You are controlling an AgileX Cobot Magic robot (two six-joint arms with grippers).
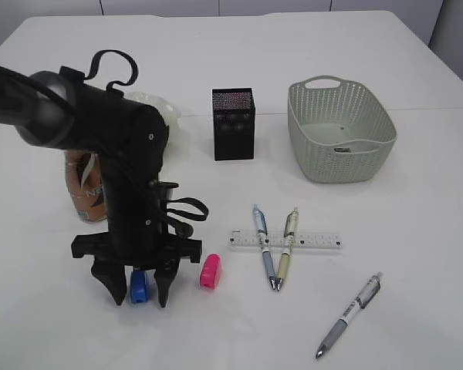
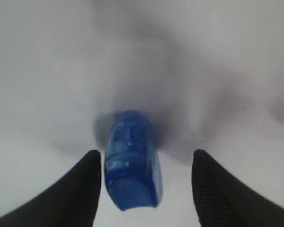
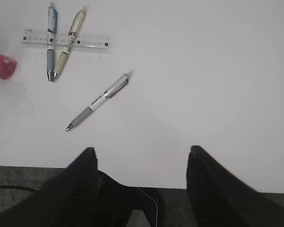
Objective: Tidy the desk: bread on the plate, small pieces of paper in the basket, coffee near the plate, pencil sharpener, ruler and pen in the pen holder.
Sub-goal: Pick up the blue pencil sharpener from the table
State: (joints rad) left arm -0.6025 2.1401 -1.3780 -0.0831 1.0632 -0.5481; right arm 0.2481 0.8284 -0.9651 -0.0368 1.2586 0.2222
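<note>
Although the desk (image 1: 417,254) holds many loose things, the one in hand now is the blue pencil sharpener (image 1: 140,287), which lies flat on the white top between the two black fingers of the left gripper (image 1: 141,291). Those fingers stand apart on either side of it; in the left wrist view the sharpener (image 2: 131,158) sits nearer the left finger, with a clear gap to the right one, so nothing is clamped yet. It looks like a small, light shell of hard, smooth plastic: stiff enough to take a firm squeeze, but probably slippery and apt to skid or twist if pinched off-centre. The best hold is likely across its two long flat sides, near the middle.

The pen holder (image 1: 233,123) stands well behind, upright, beside the basket (image 1: 341,135). A pink sharpener (image 1: 209,271) lies just right of the left gripper, and further right two pens cross the ruler (image 1: 312,240).

The right gripper (image 3: 139,189) hangs with fingers apart and empty above the near desk edge, a grey pen (image 3: 98,100) ahead of it.
</note>
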